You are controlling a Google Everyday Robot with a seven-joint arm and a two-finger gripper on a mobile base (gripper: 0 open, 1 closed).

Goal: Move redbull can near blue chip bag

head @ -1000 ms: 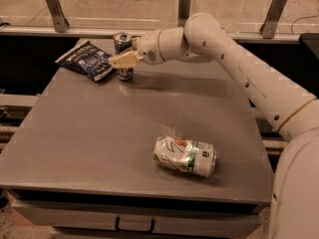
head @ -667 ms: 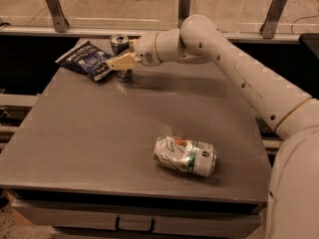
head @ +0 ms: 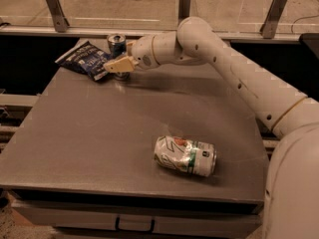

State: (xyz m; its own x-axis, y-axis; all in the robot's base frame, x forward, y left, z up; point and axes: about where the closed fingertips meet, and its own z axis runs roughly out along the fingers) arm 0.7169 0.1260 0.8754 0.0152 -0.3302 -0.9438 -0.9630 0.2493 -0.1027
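Observation:
The redbull can [head: 116, 42] stands upright at the far left of the grey table [head: 99, 133], its silver top showing above my fingers. My gripper [head: 118, 65] is opening around the can's lower body, which it hides. The blue chip bag [head: 85, 59] lies flat just to the left of the can, almost touching my pale fingers [head: 113, 64]. My white arm [head: 224, 63] reaches in from the right.
A dented white and green can [head: 185, 156] lies on its side near the table's front right. A railing with metal posts [head: 55, 6] runs behind the table's far edge. A drawer handle [head: 133, 224] sits below the front edge.
My gripper and the redbull can have shifted a little to the left, closer to the blue chip bag. The white and green can has not moved.

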